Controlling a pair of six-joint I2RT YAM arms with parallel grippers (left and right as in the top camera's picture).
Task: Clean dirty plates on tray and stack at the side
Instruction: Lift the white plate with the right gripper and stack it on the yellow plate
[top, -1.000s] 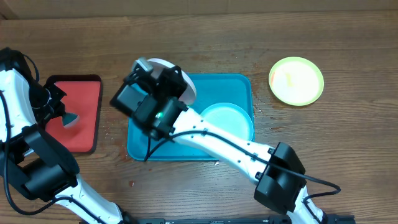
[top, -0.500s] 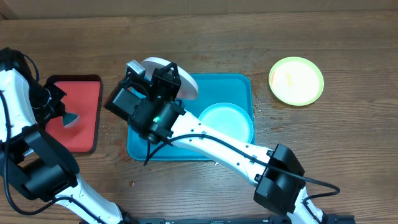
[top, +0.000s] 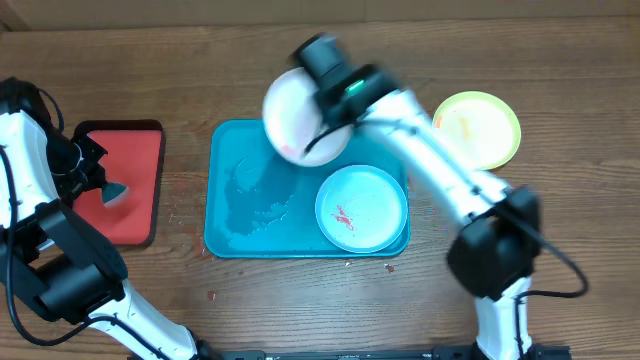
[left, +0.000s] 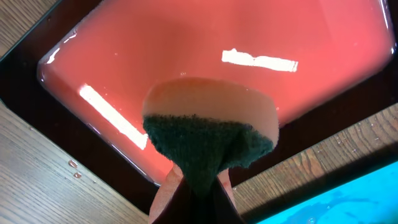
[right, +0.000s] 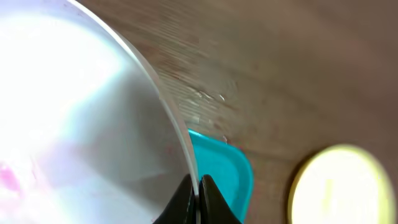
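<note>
My right gripper is shut on the rim of the white plate and holds it tilted above the far edge of the teal tray; the plate fills the right wrist view, pinched between the jaws. The mint-green plate with red smears lies in the tray's right half. The yellow-green plate lies on the table at the far right, also in the right wrist view. My left gripper is shut on a sponge over the red tray.
The red tray with dark rim lies at the left of the wooden table. Water wets the left half of the teal tray. The left arm stands at the far left edge.
The right arm has swung from the left side of the teal tray to the right, carrying the white plate over the tray's far edge. The left arm has not moved.
</note>
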